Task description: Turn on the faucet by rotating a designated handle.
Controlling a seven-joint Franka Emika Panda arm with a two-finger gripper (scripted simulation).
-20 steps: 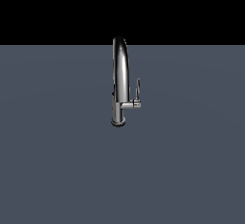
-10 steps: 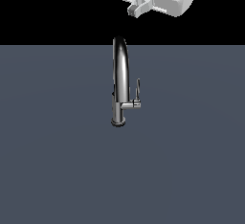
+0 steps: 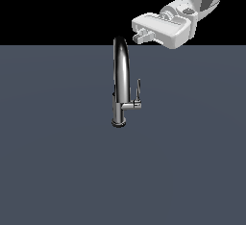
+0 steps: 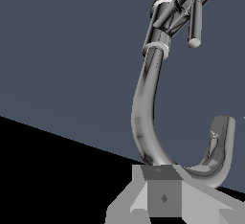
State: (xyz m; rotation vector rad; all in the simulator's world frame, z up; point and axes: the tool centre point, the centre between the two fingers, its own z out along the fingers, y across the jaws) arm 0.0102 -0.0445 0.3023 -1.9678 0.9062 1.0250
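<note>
The handle [image 3: 138, 89] rises beside the faucet [image 3: 120, 82] on the exterior view's right, claw [image 3: 140, 37] above.

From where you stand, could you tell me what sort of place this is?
Probably a bare simulated test scene, not a real kitchen: a lone chrome faucet stands on a flat grey surface against black, with no sink.

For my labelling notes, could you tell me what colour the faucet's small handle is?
Shiny chrome silver thin lever handle, clearest in the exterior view.
</note>
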